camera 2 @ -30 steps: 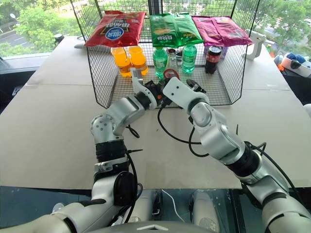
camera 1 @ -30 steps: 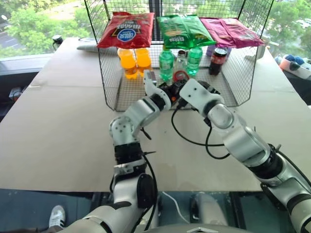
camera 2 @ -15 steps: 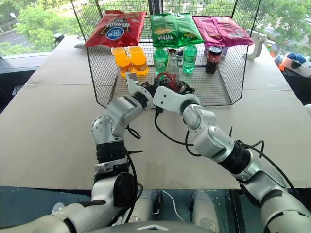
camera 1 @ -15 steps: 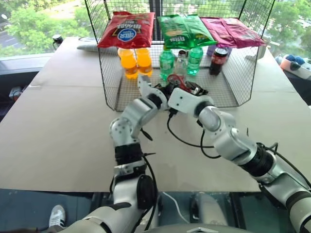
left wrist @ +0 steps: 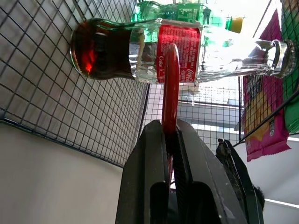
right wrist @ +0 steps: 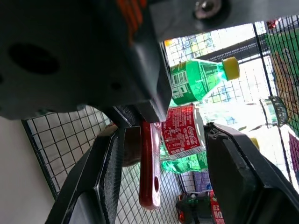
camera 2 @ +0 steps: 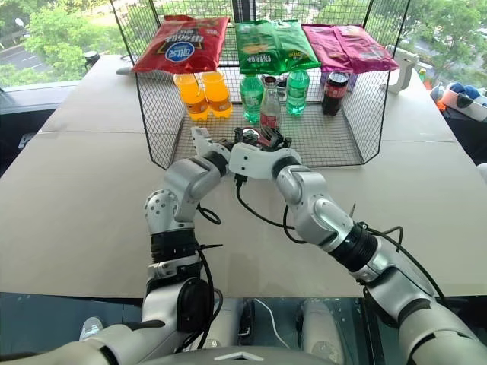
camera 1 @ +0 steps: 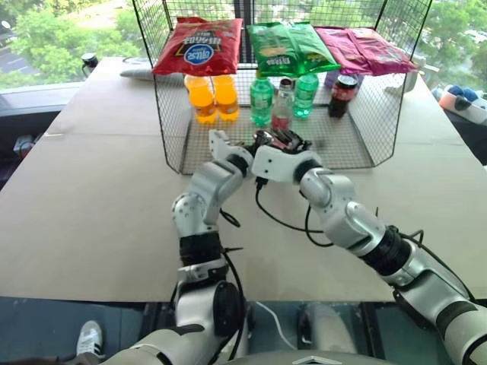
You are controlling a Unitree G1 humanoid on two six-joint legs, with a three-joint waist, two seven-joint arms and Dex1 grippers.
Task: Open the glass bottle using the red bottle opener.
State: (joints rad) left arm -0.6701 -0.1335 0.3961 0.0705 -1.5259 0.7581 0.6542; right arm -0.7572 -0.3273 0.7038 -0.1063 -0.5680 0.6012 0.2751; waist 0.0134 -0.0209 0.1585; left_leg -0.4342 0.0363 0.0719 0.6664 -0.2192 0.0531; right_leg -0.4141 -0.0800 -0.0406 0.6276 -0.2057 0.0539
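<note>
The left gripper had its fingers clamped on the red bottle opener. The glass bottle stood capped in the wire basket, untouched; the right gripper gaped toward it.

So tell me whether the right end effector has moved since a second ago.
Yes. The right end effector has shifted left and toward the robot along the wire basket's floor, away from the cola bottle.
</note>
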